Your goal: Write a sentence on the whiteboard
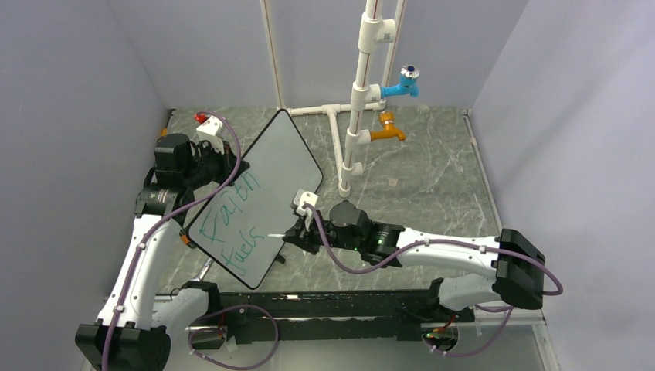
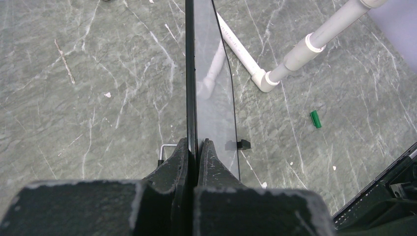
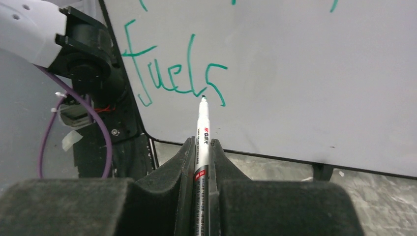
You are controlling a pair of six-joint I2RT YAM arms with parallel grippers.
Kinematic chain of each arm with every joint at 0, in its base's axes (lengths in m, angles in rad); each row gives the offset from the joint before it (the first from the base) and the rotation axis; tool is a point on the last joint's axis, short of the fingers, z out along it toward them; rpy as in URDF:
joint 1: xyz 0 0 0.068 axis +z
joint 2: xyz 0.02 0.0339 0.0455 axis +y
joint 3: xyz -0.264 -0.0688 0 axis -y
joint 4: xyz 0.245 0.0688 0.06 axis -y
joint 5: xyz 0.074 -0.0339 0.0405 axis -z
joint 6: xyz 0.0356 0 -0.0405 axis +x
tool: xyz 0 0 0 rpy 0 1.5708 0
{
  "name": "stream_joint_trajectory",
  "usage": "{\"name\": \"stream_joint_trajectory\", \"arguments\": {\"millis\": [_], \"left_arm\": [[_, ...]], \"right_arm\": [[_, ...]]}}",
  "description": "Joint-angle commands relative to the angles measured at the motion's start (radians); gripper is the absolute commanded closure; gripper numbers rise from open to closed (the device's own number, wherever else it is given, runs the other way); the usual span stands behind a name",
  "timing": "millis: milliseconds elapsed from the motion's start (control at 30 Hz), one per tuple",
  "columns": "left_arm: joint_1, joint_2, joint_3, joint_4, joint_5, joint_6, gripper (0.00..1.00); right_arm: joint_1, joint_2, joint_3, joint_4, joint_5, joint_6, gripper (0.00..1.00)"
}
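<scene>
1. The whiteboard (image 1: 272, 158) stands tilted on edge over the left half of the table (image 1: 432, 185), its written face turned toward the right arm. Whether its lower edge rests on the table, I cannot tell.
2. The left gripper (image 1: 224, 164) is clenched on the board's left rim. In the left wrist view its fingers (image 2: 179, 157) pinch the rim from both sides, with the board (image 2: 212, 88) running edge-on away from the camera.
3. The sentence (image 1: 235, 220) is in green on two lines: "Faith" above and "fuels" below (the letters are uneven but readable).
4. The right gripper (image 1: 297, 232) is closed around a marker (image 1: 276, 234), holding it by the barrel and pointing it at the board.
5. In the right wrist view the marker (image 3: 203, 128) sticks out between the jaws. Its green tip sits near the board (image 3: 305, 73), just beside the last letter of "fuels" (image 3: 172, 73). It looks to be held off the board, though I cannot be sure.
6. A white pipe stand (image 1: 359, 100) rises at the back of the table, close beside the board, carrying a blue tap (image 1: 402, 85) and an orange tap (image 1: 386, 133).
7. A small green cap (image 2: 315, 119) lies on the table near the pipe's foot.
</scene>
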Motion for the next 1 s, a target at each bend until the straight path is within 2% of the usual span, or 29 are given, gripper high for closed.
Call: {"name": "stream_joint_trajectory", "arguments": {"millis": [0,167,467,700,967], "left_arm": [[-0.004,0.003,-0.032,-0.049,-0.075,0.122,1.0],[-0.004,0.002,-0.034,-0.049,-0.072,0.122,1.0],[-0.004,0.001,-0.032,-0.046,-0.058,0.122,1.0],[-0.004,0.013,-0.027,-0.051,-0.051,0.12,1.0],[-0.004,0.021,-0.023,-0.053,-0.053,0.121,1.0]], "right_arm": [[0.003,-0.024,-0.02,-0.003,0.093,-0.002,1.0],[-0.003,-0.03,-0.032,-0.02,0.15,-0.008,1.0],[-0.064,-0.067,-0.048,-0.047,0.137,0.005,1.0],[-0.15,-0.063,-0.047,-0.02,0.064,0.004,1.0],[-0.188,-0.005,0.035,0.002,-0.024,-0.042,1.0]]}}
